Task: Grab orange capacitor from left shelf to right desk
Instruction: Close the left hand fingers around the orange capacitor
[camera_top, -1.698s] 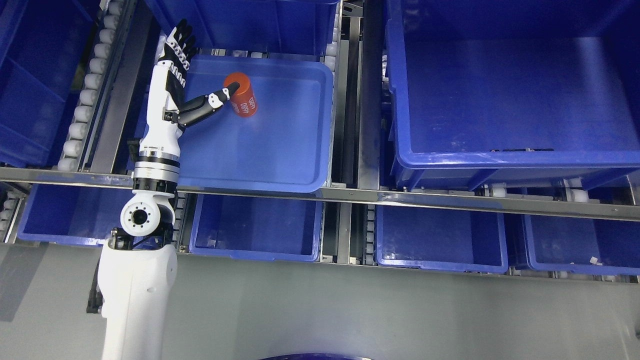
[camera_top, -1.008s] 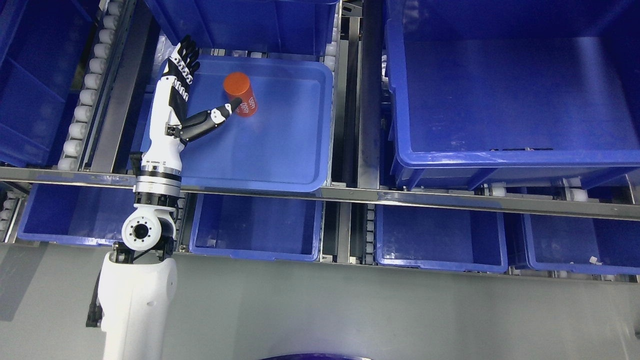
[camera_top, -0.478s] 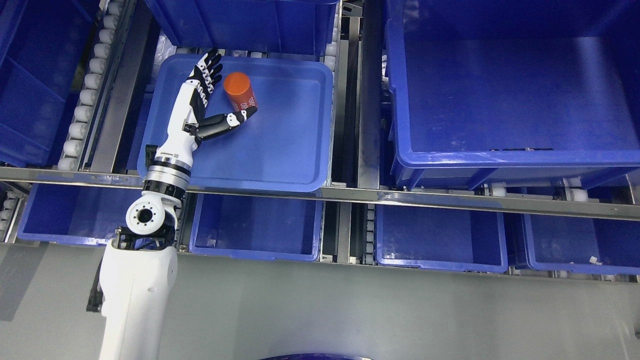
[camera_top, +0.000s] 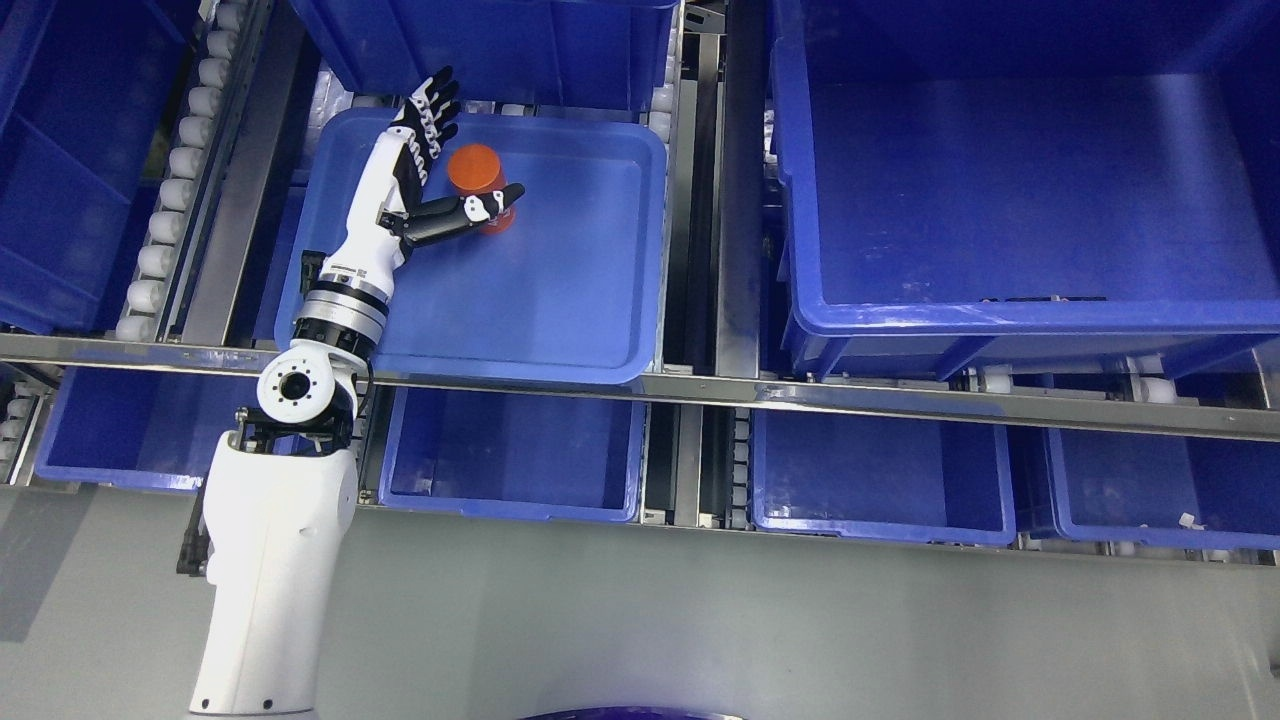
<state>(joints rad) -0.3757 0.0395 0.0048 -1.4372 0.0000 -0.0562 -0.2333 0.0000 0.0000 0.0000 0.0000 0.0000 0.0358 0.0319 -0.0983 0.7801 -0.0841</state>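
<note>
Left hand (camera_top: 420, 175), white with black-and-white jointed fingers, is reaching into the shallow blue plastic tray (camera_top: 560, 310) on the shelf's upper level. Small orange cylindrical capacitor (camera_top: 477, 180) stands about midway across the tray, near the back rim. The four fingers (camera_top: 432, 105) extend straight along the capacitor's left side, tips past the tray's back edge; the thumb (camera_top: 470, 212) lies across the front of the cylinder and hides its lower part. Hand is spread, bracketing the capacitor rather than clamped on it; thumb contact cannot be judged from this angle. Right arm out of view. Judged progress: the reach is done and the hand is set for a grasp, but the fingers have not closed. The capacitor sits on the tray floor, not lifted. Left to do: close, lift clear of the tray rim, carry to the right-hand desk, which does not show here. Surrounding deep blue bins (camera_top: 1010, 200) look empty.
</note>
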